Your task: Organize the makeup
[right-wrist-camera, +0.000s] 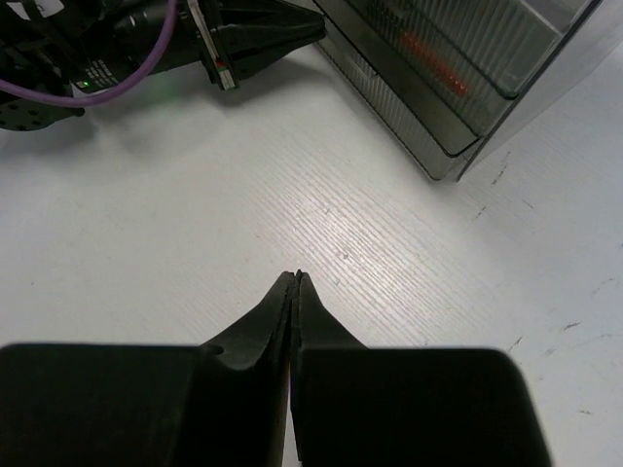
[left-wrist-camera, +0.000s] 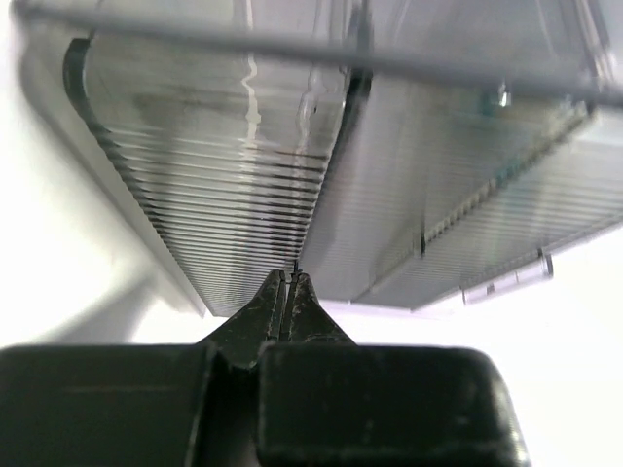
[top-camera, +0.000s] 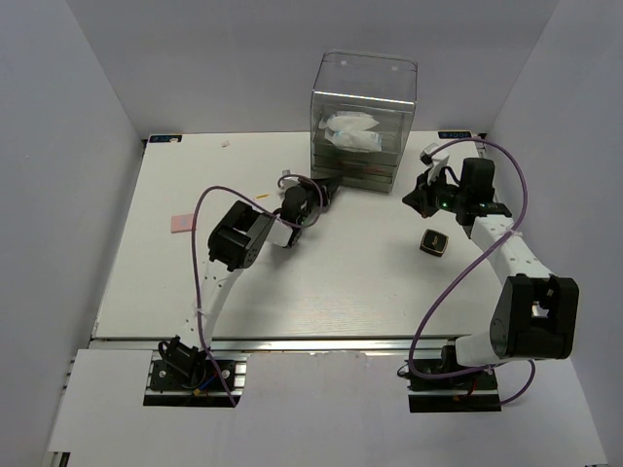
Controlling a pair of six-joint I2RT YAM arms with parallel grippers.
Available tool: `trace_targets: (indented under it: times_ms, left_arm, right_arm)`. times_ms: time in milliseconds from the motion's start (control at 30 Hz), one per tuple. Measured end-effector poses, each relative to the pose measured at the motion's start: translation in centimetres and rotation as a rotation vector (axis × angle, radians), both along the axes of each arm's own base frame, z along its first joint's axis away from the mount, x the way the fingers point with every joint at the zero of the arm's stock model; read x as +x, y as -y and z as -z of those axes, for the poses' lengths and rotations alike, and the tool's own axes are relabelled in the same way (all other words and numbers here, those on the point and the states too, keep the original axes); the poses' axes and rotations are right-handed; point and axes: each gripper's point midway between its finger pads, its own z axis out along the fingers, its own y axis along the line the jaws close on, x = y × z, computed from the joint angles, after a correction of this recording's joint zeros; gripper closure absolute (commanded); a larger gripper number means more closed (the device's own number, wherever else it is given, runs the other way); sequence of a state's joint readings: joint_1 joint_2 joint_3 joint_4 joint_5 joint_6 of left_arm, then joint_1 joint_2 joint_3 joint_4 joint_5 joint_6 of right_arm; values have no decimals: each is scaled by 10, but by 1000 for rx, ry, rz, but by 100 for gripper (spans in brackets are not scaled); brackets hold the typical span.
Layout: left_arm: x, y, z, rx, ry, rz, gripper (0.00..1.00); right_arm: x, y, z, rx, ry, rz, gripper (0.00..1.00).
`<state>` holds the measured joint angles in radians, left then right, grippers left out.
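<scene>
The white table (top-camera: pixel 321 292) sits between gray walls. The black square compact (top-camera: pixel 433 242) lies at the middle right, near the right gripper (top-camera: pixel 417 202). It looks small, hard and light, so pinch its side edges. The left gripper (left-wrist-camera: pixel 292 277) and the right one are both pressed together, holding nothing.

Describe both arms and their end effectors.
The left arm and right arm have white links with boxy black joint housings. A purple cable loops along each. The left end effector and right end effector are black, with fingers tapering to a point.
</scene>
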<state>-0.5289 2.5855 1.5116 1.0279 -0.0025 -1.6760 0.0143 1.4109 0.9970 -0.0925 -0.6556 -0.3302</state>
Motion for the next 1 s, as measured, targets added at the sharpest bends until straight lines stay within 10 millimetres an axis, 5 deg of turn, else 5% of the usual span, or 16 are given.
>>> trace_targets:
  times_ms: [100, 200, 367, 433, 567, 700, 800, 1000]
  left_arm:
    - [-12, -3, -1, 2, 2, 5, 100]
    - [-25, -8, 0, 10, -3, 15, 100]
    - [-57, -20, 1, 55, -35, 46, 100]
    - [-70, -27, 2, 74, -50, 48, 97]
    - [-87, -34, 4, 106, -67, 56, 63]
    - [-91, -33, 9, 115, -85, 74, 43]
    - [-94, -31, 9, 117, -92, 92, 34]
    - [-109, -30, -7, 143, -88, 141, 31]
  right_arm:
    - [-4, 0, 7, -4, -19, -1, 100]
    - [-7, 2, 13, -16, -33, -1, 80]
    - [-11, 10, 30, -66, -84, 24, 13]
    - [-12, 16, 45, -109, -121, 34, 11]
    - [-19, 31, 81, -199, -222, 63, 11]
    - [-20, 49, 105, -306, -281, 95, 11]
    - [-15, 62, 113, -392, -289, 88, 11]
    - [-7, 88, 123, -536, -283, 35, 11]
